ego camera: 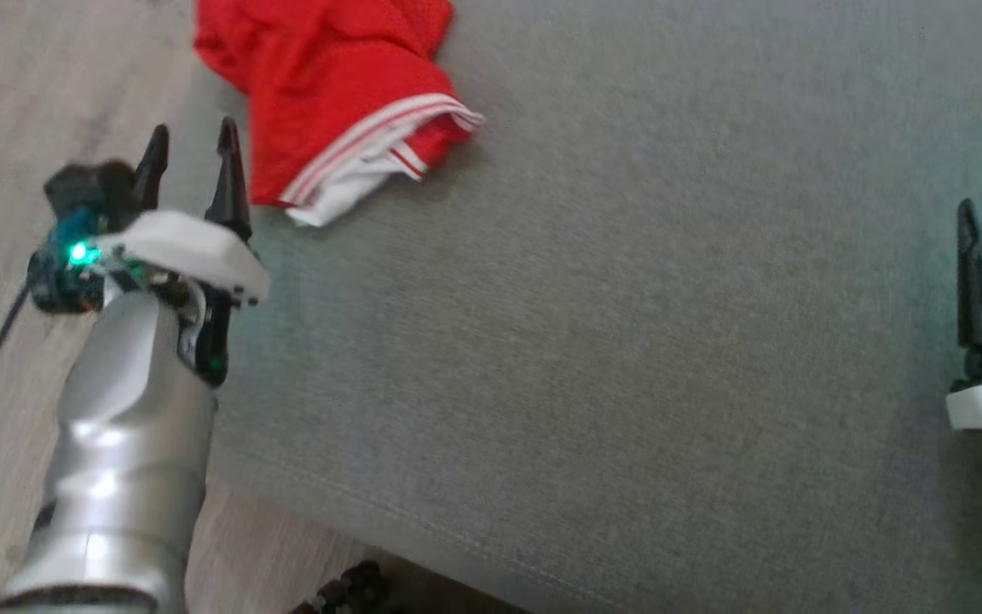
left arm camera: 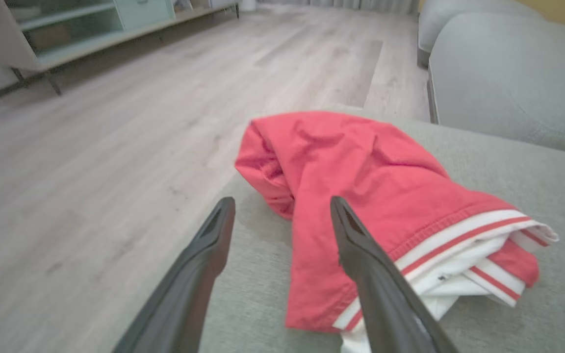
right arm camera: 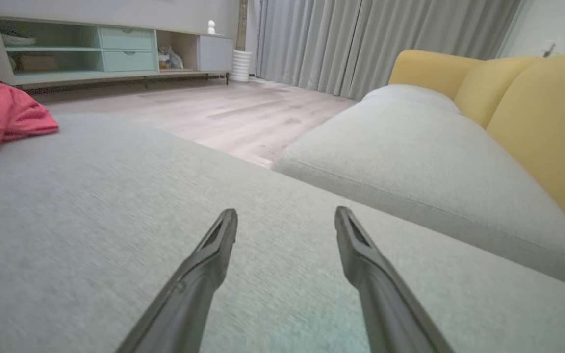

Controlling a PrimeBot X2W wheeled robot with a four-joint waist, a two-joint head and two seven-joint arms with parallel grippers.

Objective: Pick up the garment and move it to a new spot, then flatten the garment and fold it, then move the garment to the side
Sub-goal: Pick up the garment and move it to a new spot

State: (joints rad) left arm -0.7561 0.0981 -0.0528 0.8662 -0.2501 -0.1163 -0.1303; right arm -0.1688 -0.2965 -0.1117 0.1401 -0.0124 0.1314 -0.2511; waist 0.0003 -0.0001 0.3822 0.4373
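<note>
Red garment [ego camera: 329, 94] crumpled at far left corner of grey cushion [ego camera: 627, 341], my left gripper [ego camera: 193, 128] spread wide, empty, just beside garment at cushion's left edge, my right gripper [right arm camera: 286, 212] spread wide, empty, over cushion at right, well apart from garment

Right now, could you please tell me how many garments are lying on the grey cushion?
1: the red garment, crumpled on the cushion, far left, just ahead of the left pincer. More could lie beyond the frame.
</note>
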